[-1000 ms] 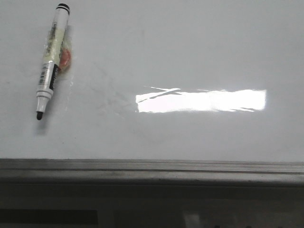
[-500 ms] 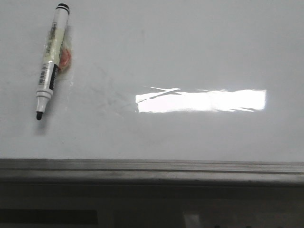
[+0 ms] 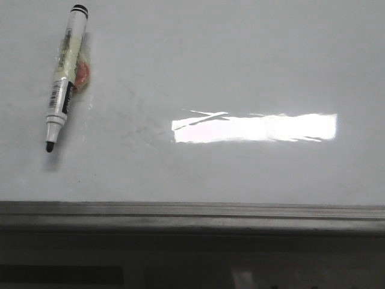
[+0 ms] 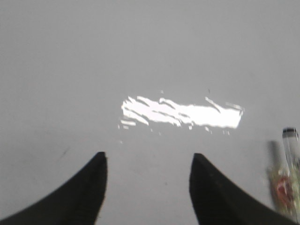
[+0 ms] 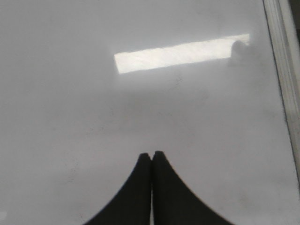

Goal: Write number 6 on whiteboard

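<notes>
An uncapped marker (image 3: 65,78) lies on the whiteboard (image 3: 240,60); left claw (image 4: 147,161) parted.

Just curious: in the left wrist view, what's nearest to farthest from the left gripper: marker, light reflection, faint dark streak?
1. light reflection, ahead of the left gripper
2. faint dark streak, beside one finger
3. marker, off the other side

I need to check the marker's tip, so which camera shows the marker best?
The front view: the whole marker lies uncapped on the whiteboard. The left wrist view catches only a blurred end; the right wrist view shows none.
</notes>
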Motion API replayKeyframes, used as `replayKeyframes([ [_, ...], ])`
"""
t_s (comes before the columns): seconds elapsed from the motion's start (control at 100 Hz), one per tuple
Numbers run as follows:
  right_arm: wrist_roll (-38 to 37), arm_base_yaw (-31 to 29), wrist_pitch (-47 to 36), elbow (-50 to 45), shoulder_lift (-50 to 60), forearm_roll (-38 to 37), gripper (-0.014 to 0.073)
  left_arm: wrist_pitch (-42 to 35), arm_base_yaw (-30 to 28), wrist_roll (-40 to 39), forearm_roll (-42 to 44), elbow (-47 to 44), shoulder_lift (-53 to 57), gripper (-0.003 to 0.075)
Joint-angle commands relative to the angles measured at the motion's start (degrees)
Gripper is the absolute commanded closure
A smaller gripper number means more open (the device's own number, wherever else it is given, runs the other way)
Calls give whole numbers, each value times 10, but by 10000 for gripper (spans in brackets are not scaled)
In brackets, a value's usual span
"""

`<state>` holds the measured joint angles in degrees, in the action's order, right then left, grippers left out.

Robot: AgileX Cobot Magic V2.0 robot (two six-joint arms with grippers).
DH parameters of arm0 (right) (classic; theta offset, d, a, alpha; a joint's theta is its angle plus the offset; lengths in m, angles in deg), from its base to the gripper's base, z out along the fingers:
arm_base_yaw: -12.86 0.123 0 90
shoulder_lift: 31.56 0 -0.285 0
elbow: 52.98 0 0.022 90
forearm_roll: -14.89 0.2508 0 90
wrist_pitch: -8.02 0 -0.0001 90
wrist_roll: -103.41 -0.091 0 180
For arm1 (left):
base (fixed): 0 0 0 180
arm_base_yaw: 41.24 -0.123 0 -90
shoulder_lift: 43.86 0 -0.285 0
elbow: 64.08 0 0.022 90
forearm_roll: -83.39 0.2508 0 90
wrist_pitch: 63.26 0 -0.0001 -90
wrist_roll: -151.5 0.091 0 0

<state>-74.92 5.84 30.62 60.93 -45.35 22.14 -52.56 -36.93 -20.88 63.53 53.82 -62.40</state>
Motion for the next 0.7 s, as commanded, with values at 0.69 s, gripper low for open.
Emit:
replayKeyframes([
  [0.69, -1, 1, -44, 20, -10, 26, 657, -255, 371, 50, -18, 11, -273, 261],
])
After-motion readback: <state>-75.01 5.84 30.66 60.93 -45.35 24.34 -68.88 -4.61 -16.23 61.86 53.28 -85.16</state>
